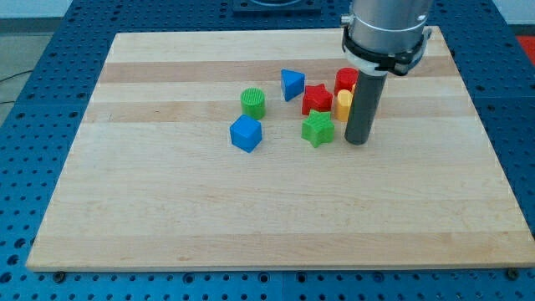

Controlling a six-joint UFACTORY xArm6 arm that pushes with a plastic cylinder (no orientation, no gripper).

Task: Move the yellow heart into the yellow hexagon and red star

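Observation:
The red star [317, 99] lies right of the board's centre, toward the view's top. Just right of it a yellow block [343, 104] shows, mostly hidden behind my rod, so I cannot tell whether it is the heart or the hexagon. A sliver of yellow [353, 87] shows above it, against the rod. My tip [358, 141] rests on the board just below and right of the yellow block and right of the green star [318, 130].
A red block [346, 80] sits above the yellow one, partly behind the rod. A blue triangle [292, 84], a green cylinder [253, 102] and a blue cube [246, 133] lie to the left. The wooden board [251, 217] sits on a blue pegboard table.

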